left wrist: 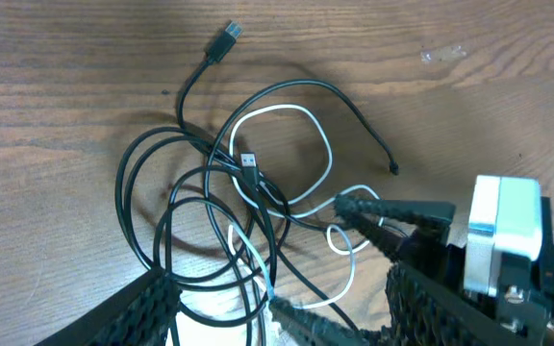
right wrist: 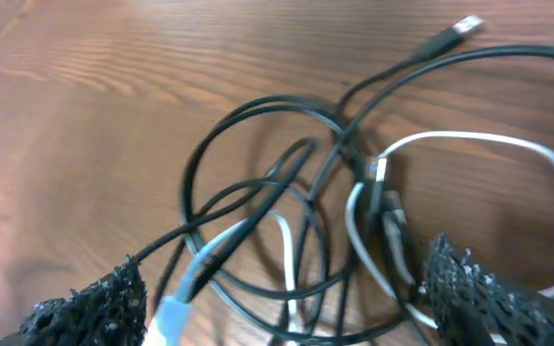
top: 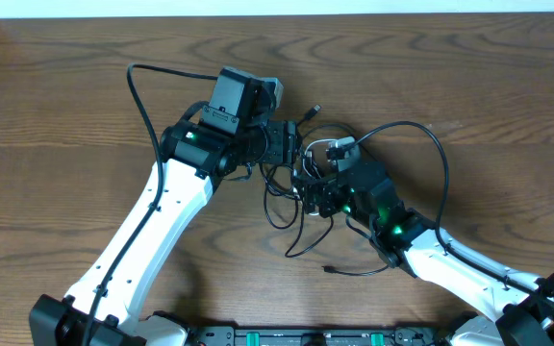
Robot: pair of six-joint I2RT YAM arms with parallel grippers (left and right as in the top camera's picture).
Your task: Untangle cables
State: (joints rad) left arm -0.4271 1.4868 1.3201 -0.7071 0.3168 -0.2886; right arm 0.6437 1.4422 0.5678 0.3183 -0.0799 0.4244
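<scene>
The cables (top: 301,187) lie in one knot on the wooden table: several thin black cords and one white cord (left wrist: 327,144). A black USB plug (left wrist: 224,40) sticks out at the far side and also shows in the right wrist view (right wrist: 460,26). My left gripper (left wrist: 287,322) is open over the near part of the knot, with cords well below its fingers. My right gripper (right wrist: 291,308) is open too, low over the knot, with black and white cords (right wrist: 469,139) between its fingers. From overhead, the left gripper (top: 282,144) and right gripper (top: 320,192) meet at the knot.
Thick black robot cables (top: 142,96) (top: 440,154) arc above the left arm and the right arm. A loose black cord end (top: 327,270) trails toward the front edge. A small clear scrap (left wrist: 443,55) lies on the table. The right wrist camera housing (left wrist: 503,240) is close to my left fingers.
</scene>
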